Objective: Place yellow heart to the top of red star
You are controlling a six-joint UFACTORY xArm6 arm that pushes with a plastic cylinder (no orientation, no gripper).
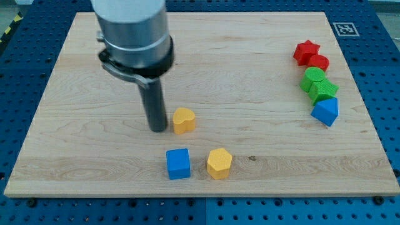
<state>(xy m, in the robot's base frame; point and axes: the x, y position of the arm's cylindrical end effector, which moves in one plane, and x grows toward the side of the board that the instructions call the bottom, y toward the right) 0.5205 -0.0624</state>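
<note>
near the middle of the wooden board (262,56), a little toward its bottom edge, the yellow heart (184,120) is seen with my tip (157,129) just beside it on the view's left, holding nothing. the red star (306,52) is found well apart, near the top right corner.

My tip (157,129) sits just left of the yellow heart (184,120).
</note>
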